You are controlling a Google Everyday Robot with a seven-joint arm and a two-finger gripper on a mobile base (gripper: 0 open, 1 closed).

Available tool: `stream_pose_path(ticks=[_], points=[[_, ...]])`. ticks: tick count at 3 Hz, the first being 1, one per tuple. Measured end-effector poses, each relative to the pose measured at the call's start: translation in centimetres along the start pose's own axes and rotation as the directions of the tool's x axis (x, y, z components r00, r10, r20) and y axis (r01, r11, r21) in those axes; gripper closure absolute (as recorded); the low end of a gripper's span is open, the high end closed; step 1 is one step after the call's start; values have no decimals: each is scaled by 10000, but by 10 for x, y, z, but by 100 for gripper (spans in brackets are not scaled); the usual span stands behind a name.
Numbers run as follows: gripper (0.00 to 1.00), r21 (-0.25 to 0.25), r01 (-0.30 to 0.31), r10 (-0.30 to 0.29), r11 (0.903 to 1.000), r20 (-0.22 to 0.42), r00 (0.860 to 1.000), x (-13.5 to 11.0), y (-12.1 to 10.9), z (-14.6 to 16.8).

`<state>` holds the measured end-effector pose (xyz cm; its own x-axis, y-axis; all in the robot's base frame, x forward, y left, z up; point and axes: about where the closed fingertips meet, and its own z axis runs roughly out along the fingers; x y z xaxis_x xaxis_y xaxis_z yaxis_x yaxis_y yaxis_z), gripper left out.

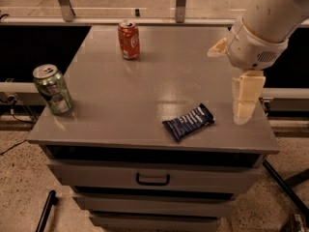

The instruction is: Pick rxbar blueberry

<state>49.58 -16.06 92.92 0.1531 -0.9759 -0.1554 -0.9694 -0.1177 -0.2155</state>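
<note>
cream plastic jaws are seen spread apart and empty on the gripper [228, 85], which is held above the right edge of the grey cabinet top [145, 93], just right of the rxbar blueberry [188, 122]. the bar is laid flat and askew near the front edge, right of centre.

a miss is judged likely if the descent is made without a shift left and nearer. one jaw could be landed on the wrapper, or the bar could be pushed across the smooth top and off the near edge. little height is offered by the thin, flat shape, and the glossy navy film with crimped ends is expected to slip or crumple.

the hard painted top is faintly reflective. two rigid metal cylinders are stood well apart from the bar: the orange soda can [129, 40] far, the green soda can [53, 90] at the left.
</note>
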Motion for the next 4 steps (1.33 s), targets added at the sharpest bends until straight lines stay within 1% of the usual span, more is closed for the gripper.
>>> stream_pose_path(ticks=[1, 2, 3, 4], points=[[0, -516, 2091, -2068, 9765, 461, 9773, -33, -7, 34], [0, -854, 3160, -3106, 9449, 704, 9479, -50, -4, 53], [14, -1126, 3481, -3401, 9307, 842, 9366, -51, -1, 73], [36, -1353, 3536, -3417, 9256, 1038, 9341, -47, 4, 92]])
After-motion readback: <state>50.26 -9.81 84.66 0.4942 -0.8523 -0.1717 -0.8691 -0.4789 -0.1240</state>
